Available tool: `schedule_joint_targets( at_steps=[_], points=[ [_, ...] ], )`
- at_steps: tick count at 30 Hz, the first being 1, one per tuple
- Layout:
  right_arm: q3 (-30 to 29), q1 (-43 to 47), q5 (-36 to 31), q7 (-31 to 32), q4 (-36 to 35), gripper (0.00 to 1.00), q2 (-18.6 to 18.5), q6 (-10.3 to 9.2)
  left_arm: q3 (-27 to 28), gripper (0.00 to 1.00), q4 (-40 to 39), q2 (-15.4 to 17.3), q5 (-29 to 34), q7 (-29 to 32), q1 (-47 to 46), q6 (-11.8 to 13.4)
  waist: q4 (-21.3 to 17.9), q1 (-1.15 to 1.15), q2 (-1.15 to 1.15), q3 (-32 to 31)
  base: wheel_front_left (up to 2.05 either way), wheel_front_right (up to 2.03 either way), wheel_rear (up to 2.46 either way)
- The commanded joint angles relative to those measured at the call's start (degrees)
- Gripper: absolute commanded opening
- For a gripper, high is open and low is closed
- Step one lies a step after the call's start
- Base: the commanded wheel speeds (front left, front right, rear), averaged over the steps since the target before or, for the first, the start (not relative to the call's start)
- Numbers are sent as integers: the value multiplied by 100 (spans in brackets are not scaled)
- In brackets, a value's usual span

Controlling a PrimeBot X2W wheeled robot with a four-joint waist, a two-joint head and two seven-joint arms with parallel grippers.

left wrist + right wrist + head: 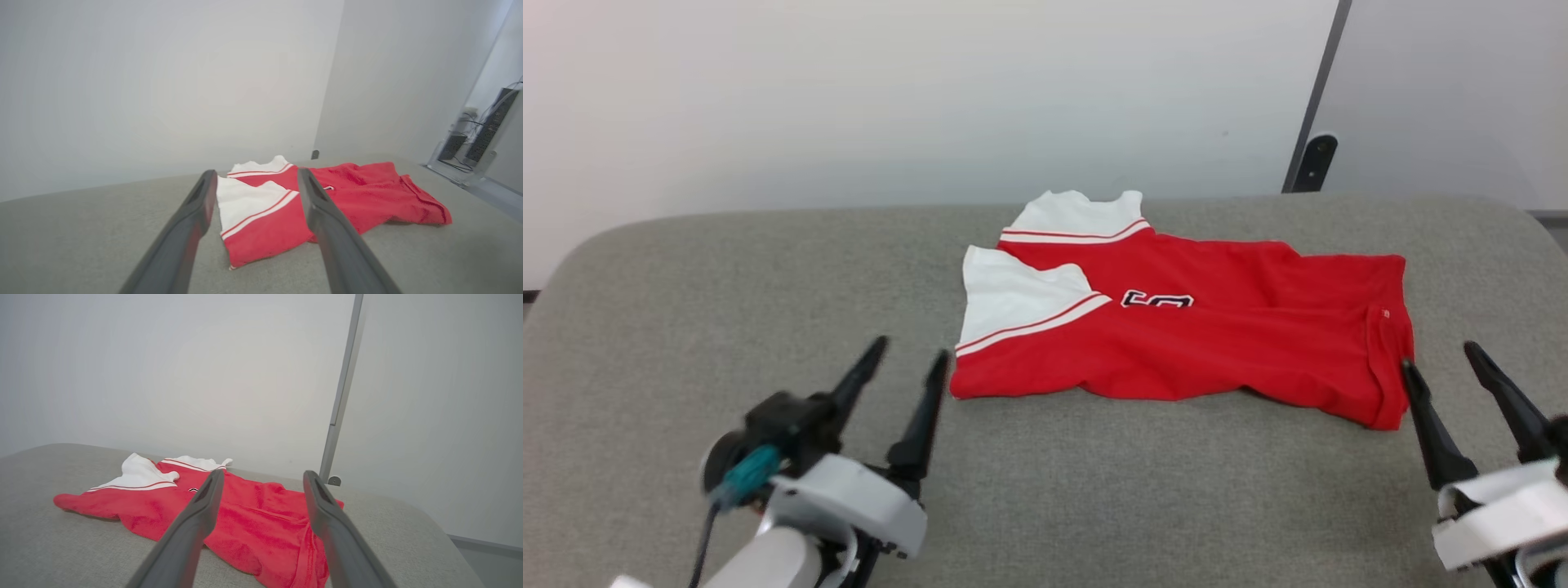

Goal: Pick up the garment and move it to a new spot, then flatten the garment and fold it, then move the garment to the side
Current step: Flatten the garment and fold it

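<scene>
From the head view, the shirt [1176,335] lies on the far middle of the grey pad [768,269], doubled over on itself, with the white sleeves at the left and the red hem at the right; part of a black print shows near the middle. The left gripper [913,349] hovers just beside the sleeve end and the right gripper [1437,357] just beside the hem corner; both have their fingers spread wide and hold nothing. From the left wrist view, the two dark fingers frame the sleeve end of the shirt [359,196], with bare pad between them and the cloth. From the right wrist view, the fingers straddle the rumpled hem [253,514], where several layers are bunched. The likely trouble is at that hem: a pinch that takes only the top layer would let the fold fall open on the lift, and uneven grips at the two ends could drag one side across the rough pad and wrinkle it. As for containers, the shirt sits loose on the pad, not in a bin or tray.
</scene>
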Motion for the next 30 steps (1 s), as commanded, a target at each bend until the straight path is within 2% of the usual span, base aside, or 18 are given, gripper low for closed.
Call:
schedule_joint_targets(
  at_steps=[1, 5, 7, 13, 19, 24, 27, 30],
  points=[
    [-119, 139, -57, -28, -101, 100, 44, -7, 202, 100, -164, -28, 99, -29, 180, 101, 55, 0, 0, -57, 0, 0, 0],
    [-346, 479, -201, -31, -397, 100, 225, -7, 834, 100, -665, -272, 498, -18, 821, 194, 104, 0, 0, -120, 0, 0, 0],
    [-438, 655, -240, -33, -451, 100, 321, -7, 1116, 100, -814, -387, 786, -20, 1040, 110, 125, 0, 0, -147, 0, 0, 0],
    [-848, 912, -378, -33, -476, 100, 559, -7, 1847, 100, -968, -824, 1560, -20, 1629, -372, 72, 0, 0, -184, 0, 0, 0],
    [-909, 919, -420, -34, -485, 100, 602, -7, 2507, 100, -759, -1207, 1628, -20, 1949, -924, -188, 0, 0, -96, 0, 0, 0],
    [-774, 741, -369, -34, -416, 100, 580, -7, 2595, 100, -207, -1065, 1438, 149, 1580, -1363, -523, 0, 0, 80, 0, 0, 0],
    [-638, 600, -318, -34, -378, 100, 553, -7, 2585, 100, 111, -824, 1184, 735, 1116, -1511, -721, 0, 0, 263, 0, 0, 0],
    [-513, 431, -259, -34, -321, 100, 570, -7, 2486, 100, 366, -557, 876, 1616, 502, -1610, -872, 0, 0, 526, 0, 0, 0]
  ],
)
